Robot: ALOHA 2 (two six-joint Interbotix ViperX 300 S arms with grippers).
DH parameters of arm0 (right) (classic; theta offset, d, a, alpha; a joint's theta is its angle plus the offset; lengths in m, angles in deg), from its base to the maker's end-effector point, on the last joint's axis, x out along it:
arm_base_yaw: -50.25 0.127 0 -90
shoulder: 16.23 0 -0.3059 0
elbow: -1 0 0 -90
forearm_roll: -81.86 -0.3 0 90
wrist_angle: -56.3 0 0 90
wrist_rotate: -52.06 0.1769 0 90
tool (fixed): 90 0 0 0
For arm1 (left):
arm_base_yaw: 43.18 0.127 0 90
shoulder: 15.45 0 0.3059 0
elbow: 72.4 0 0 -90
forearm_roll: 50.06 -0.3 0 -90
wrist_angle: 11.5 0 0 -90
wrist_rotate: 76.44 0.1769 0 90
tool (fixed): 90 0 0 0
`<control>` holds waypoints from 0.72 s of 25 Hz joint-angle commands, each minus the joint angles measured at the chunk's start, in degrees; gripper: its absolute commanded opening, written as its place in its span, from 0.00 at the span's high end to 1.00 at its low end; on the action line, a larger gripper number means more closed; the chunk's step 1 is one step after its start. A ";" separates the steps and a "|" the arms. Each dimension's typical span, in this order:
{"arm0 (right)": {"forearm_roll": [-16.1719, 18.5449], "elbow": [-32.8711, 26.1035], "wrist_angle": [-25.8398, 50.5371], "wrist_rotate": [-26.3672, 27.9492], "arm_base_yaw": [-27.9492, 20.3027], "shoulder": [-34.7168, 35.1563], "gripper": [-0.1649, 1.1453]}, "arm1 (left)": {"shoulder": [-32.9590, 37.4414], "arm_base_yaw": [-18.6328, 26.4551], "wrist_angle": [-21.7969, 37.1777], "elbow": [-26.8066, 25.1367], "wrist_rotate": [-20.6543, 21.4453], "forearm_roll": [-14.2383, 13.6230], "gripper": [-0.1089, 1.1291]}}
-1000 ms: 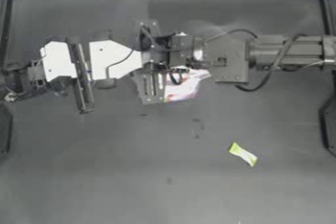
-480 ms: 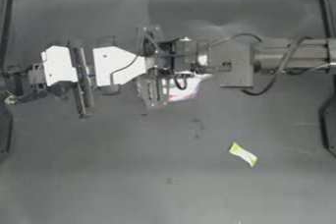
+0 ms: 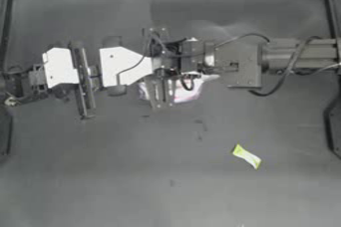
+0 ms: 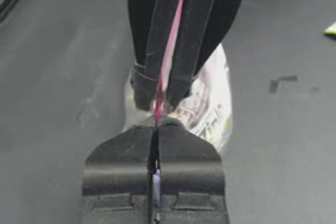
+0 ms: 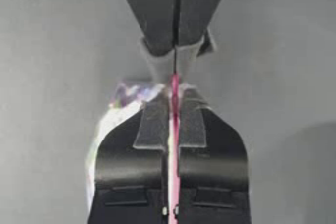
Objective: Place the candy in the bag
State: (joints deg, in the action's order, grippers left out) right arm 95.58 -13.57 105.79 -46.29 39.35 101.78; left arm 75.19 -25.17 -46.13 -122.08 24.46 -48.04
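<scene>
My left gripper (image 4: 156, 125) and my right gripper (image 5: 175, 100) meet nose to nose near the middle of the table (image 3: 80, 171); each has its jaws pressed together on the pink strip of the bag (image 3: 183, 91), which hangs between them with its clear body to one side; the candy (image 3: 246, 156) lies flat on the table, well apart from the bag.

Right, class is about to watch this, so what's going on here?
Both arms meet at the middle of the table. The left gripper and the right gripper are each shut on the pink rim of the bag, holding it between them. The candy lies alone on the table, nearer the right arm's side, not yet picked up.
</scene>
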 commanded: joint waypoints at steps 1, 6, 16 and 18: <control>0.00 0.44 0.44 0.53 -1.05 -2.37 0.83 | 2.02 0.09 -0.53 0.62 0.18 0.00 0.87; 0.00 1.58 0.35 0.88 -1.58 -2.99 0.83 | 2.02 0.09 -0.53 0.62 0.18 0.09 0.87; -0.09 3.87 0.44 1.05 -2.20 -4.22 0.83 | 2.11 0.09 -0.53 0.53 0.18 0.09 0.87; -0.09 4.22 0.44 1.14 -2.46 -4.31 0.83 | 2.02 0.09 -0.53 0.53 0.18 0.09 0.87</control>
State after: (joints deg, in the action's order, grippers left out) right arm 95.31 -9.70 105.70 -45.41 38.29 99.68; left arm 75.19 -25.25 -46.21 -122.08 24.54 -48.04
